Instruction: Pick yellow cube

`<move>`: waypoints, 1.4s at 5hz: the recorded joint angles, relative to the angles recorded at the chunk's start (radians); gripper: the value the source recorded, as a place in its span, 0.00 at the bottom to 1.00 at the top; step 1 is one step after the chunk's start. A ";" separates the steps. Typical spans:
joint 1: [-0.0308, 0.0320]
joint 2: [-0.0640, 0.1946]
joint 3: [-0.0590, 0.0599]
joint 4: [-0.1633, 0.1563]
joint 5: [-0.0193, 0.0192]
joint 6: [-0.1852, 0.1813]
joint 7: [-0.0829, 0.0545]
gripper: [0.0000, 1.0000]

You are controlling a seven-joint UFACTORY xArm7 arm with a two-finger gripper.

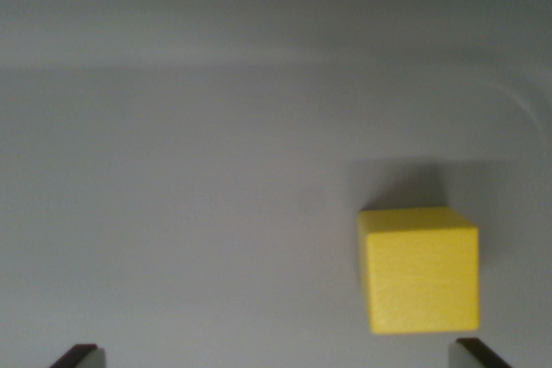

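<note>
A yellow cube (420, 270) rests on a plain grey surface in the lower right of the wrist view. Only the two dark fingertips of my gripper (276, 358) show, one at the bottom left corner and one at the bottom right edge, set far apart. The cube lies just above the right fingertip (479, 354), inside the span between the fingers but far toward the right one. Nothing is held between the fingers.
The grey surface (190, 213) curves up into a raised rim or wall along the top and at the upper right corner (517, 101), like the inside of a bin or tray.
</note>
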 joint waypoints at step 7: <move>-0.0442 0.115 -0.023 -0.012 0.0113 -0.103 -0.055 0.00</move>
